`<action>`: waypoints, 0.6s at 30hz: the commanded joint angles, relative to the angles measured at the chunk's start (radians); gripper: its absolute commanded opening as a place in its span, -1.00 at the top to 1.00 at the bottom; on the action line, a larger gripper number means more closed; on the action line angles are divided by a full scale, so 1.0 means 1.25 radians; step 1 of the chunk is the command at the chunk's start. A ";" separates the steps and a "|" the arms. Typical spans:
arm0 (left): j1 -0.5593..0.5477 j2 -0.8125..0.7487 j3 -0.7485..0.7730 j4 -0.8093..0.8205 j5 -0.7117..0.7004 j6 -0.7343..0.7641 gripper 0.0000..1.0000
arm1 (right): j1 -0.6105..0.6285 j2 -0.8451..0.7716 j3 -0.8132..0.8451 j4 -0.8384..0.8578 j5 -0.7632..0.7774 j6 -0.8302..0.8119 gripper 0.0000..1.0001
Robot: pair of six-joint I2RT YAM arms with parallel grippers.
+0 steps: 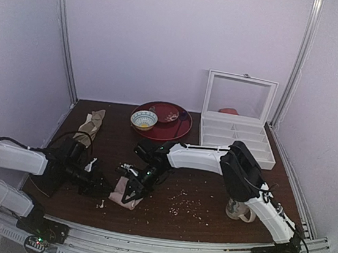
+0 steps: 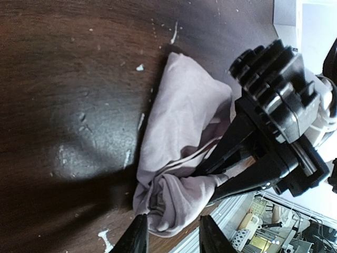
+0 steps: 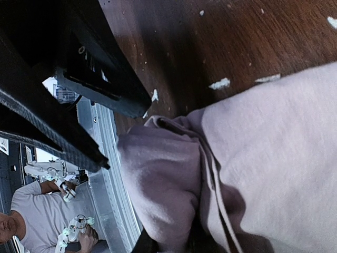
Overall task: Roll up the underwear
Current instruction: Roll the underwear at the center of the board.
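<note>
The underwear is a pale pink bunched cloth near the table's front edge. In the left wrist view it lies partly rolled, with a whitish band across it. My right gripper is shut on its near end; in the left wrist view its black fingers pinch the fabric. The fabric covers the lower right of the right wrist view. My left gripper is open just left of the cloth, and its fingertips straddle the rolled end without touching it.
A beige-olive cloth lies at the back left. A red plate holds a bowl. A white compartment box stands open at the back right. A mug sits by the right arm. Crumbs dot the table.
</note>
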 commanded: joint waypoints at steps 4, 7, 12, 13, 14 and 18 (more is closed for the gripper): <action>-0.006 0.015 0.000 0.034 0.028 0.027 0.00 | 0.001 -0.004 -0.030 -0.042 0.076 -0.013 1.00; -0.010 0.039 0.003 0.047 0.031 0.042 -0.01 | 0.001 -0.003 -0.027 -0.043 0.078 -0.014 1.00; -0.031 0.080 0.006 0.091 0.043 0.039 -0.01 | 0.001 -0.007 -0.030 -0.048 0.081 -0.015 1.00; -0.036 0.085 0.007 0.096 0.047 0.041 -0.01 | 0.001 -0.006 -0.029 -0.051 0.082 -0.017 1.00; -0.039 0.088 0.009 0.100 0.048 0.042 -0.01 | 0.001 -0.006 -0.030 -0.052 0.082 -0.020 1.00; -0.042 0.094 0.012 0.111 0.049 0.049 -0.01 | 0.001 -0.007 -0.030 -0.054 0.083 -0.022 1.00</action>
